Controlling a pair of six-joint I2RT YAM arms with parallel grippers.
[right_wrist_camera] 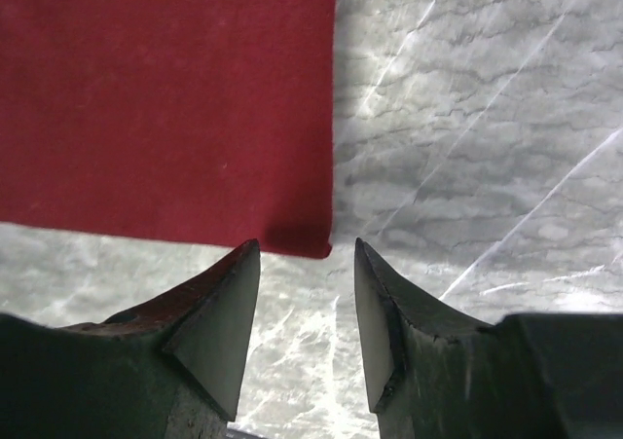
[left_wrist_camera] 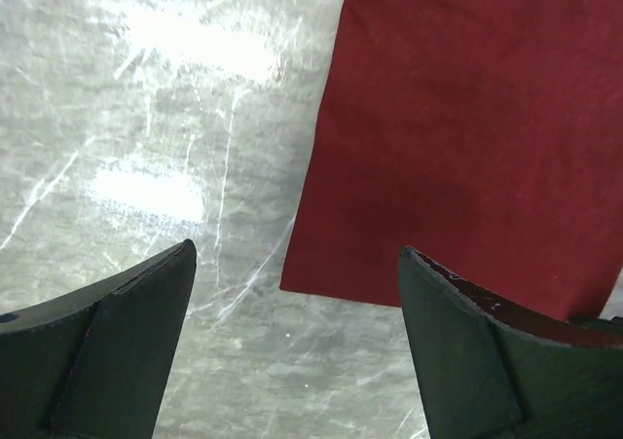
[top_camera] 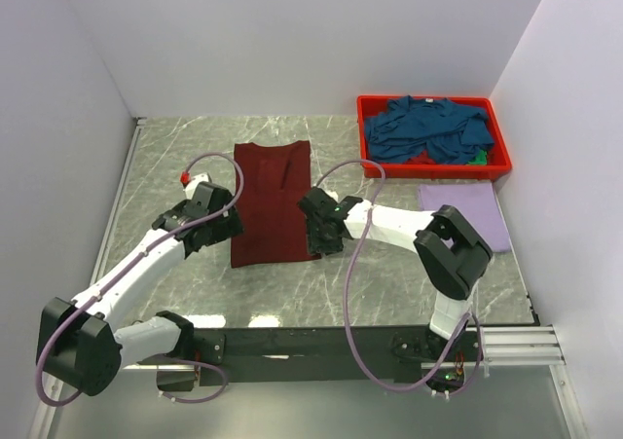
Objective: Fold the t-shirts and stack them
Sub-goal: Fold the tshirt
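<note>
A dark maroon t-shirt (top_camera: 273,201) lies folded into a long strip in the middle of the table. My left gripper (top_camera: 230,227) is open just off its near left corner, and the cloth (left_wrist_camera: 467,137) fills the upper right of the left wrist view. My right gripper (top_camera: 319,242) is half open and closing just off the near right corner, which shows (right_wrist_camera: 165,98) right in front of the fingertips. A pale lavender t-shirt (top_camera: 467,213) lies folded at the right. Teal-blue t-shirts (top_camera: 428,129) are heaped in the red bin.
The red plastic bin (top_camera: 364,128) stands at the back right. White walls close in the table on the left, back and right. A small red object (top_camera: 185,177) sits by the left arm's cable.
</note>
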